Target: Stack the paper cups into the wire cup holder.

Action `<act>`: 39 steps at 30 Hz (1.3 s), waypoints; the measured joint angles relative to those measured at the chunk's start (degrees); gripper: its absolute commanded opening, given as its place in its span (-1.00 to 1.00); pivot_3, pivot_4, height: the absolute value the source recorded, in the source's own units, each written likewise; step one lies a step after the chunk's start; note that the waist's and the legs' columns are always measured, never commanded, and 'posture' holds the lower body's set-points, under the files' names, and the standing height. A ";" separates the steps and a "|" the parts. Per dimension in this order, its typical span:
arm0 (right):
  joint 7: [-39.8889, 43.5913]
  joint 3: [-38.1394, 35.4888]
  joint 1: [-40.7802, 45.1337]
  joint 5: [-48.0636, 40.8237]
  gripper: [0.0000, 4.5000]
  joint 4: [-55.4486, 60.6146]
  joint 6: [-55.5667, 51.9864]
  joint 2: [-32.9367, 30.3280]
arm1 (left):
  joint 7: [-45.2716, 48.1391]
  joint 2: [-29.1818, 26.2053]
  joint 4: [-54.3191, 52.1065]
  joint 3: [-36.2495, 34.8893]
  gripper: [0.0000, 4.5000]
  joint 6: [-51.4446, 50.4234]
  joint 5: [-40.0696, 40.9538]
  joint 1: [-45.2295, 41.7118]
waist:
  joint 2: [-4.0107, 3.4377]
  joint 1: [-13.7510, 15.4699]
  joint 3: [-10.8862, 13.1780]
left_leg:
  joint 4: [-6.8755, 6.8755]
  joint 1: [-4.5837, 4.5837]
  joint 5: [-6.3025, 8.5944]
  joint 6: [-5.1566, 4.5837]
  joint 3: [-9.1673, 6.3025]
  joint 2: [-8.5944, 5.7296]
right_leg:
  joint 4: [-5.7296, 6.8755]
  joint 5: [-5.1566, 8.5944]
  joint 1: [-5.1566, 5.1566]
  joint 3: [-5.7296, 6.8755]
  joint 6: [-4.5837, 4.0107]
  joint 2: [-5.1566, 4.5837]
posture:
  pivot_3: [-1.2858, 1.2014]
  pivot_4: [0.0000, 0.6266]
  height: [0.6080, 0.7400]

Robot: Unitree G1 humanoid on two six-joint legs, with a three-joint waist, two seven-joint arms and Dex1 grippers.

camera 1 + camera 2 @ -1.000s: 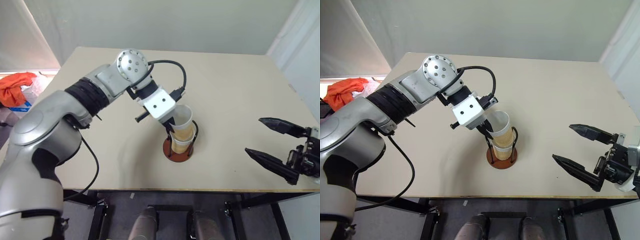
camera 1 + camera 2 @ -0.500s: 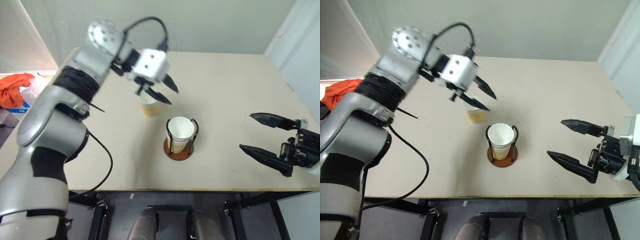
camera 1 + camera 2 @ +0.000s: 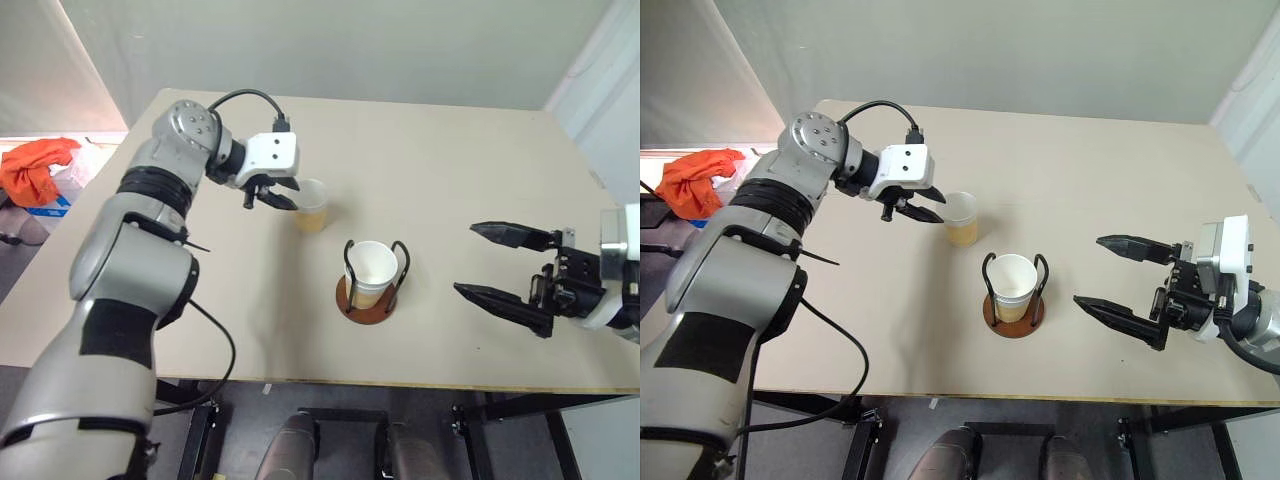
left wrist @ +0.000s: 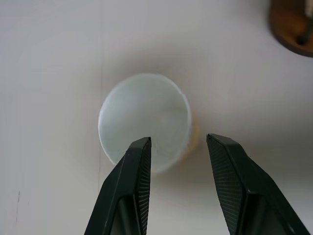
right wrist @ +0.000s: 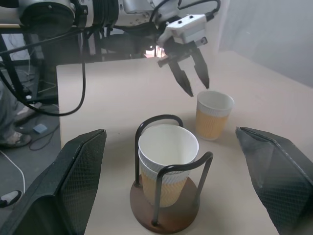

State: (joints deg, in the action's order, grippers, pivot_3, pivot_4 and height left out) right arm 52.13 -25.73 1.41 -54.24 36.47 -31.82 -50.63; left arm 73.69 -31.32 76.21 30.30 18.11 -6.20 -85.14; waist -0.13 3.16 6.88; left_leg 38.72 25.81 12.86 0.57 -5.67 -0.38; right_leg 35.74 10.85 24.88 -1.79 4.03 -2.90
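cups (image 3: 962, 219) — white inside, pale orange outside | holder (image 3: 1014, 312) — brown base, black wire | bench (image 3: 1120, 190) — beige | cloth (image 3: 698, 180) — orange

The wire cup holder (image 4: 292, 22) is cut off at the left wrist view's corner, only its brown base edge showing.

Matt paper cups (image 5: 168, 164), thin black wire holder (image 5: 166, 218), smooth matt table (image 3: 450, 170).

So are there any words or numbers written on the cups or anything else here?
None can be read.
The loose paper cup is plain, with no print.
The stacked paper cups in the wire cup holder show no print either.
The white housing of the left end effector carries only a few dark dots, no letters.
The table has no label.
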 measured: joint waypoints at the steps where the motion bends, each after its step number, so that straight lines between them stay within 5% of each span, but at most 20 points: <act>1: -0.59 -0.07 -0.48 -0.01 1.00 0.54 -0.01 0.12 | -1.21 0.32 0.23 -0.51 -0.13 -0.41 -0.79 0.31 | 0.00 0.01 0.00 | 0.01 0.00 0.00 -0.01 0.00 0.02 | 0.00 0.00 0.00 -0.02 0.01 -0.04 | 0.03 -0.52 1.00; 13: -5.08 -3.90 -4.81 -0.76 1.00 4.46 -1.08 0.26 | -2.83 3.23 1.35 -4.86 -0.13 -2.29 -7.85 2.72 | 0.01 -0.02 0.00 | 0.32 0.00 -0.01 -0.21 0.22 -0.06 | 0.02 -0.07 -0.04 -0.11 0.18 -0.10 | 0.03 -0.52 1.00; 16: -5.79 -4.14 -4.78 -0.76 1.00 4.53 -1.09 0.25 | -2.79 3.54 1.35 -5.34 -0.39 -2.29 -9.07 2.72 | 0.01 -0.03 0.00 | 0.33 -0.02 -0.03 -0.25 0.28 -0.04 | 0.02 -0.07 -0.04 -0.13 0.19 -0.12 | 0.03 -0.52 1.00; 20: -6.10 -4.14 -4.76 -0.76 1.00 4.53 -1.09 0.16 | -2.44 3.61 1.35 -6.23 -0.97 -2.34 -9.96 2.72 | 0.01 -0.04 0.01 | 0.32 -0.02 -0.06 -0.29 0.31 -0.06 | 0.02 -0.08 -0.03 -0.13 0.22 -0.10 | 0.03 -0.52 1.00; 31: -5.94 -4.19 -4.41 -0.75 1.00 4.18 -1.40 -0.49 | 3.65 3.44 1.32 -9.85 -0.99 -1.04 -10.63 2.59 | 0.01 -0.04 0.00 | 0.30 0.00 -0.05 -0.32 0.30 -0.13 | 0.01 -0.06 -0.02 -0.17 0.30 -0.11 | 0.03 -0.52 1.00; 36: -0.43 -11.52 -10.60 -0.14 1.00 0.26 -2.21 -2.67 | 16.24 3.54 -1.71 -13.94 -0.99 0.18 -0.49 -4.54 | 0.13 0.38 0.02 | 0.24 0.29 0.01 -0.44 0.19 -0.27 | -0.30 -0.03 0.03 -0.17 0.32 -0.17 | 0.03 -0.52 1.00; 39: 3.05 -16.31 -15.04 0.64 1.00 -0.92 -2.22 -2.94 | 16.41 1.12 -12.66 -6.50 -0.99 0.05 12.36 -6.05 | 0.00 0.35 -0.04 | 0.17 0.19 0.23 -0.57 0.34 -0.29 | -0.41 -0.10 -0.06 -0.25 0.47 -0.33 | 0.03 -0.52 1.00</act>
State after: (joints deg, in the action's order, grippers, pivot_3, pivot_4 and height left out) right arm 55.18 -42.05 -13.63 -53.60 35.55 -34.04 -53.57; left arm 90.11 -30.21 63.55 23.81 18.16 6.16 -91.19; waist -0.13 3.51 6.84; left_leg 38.89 25.99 13.09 0.00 -5.33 -0.67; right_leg 35.32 10.75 24.82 -2.04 4.50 -3.22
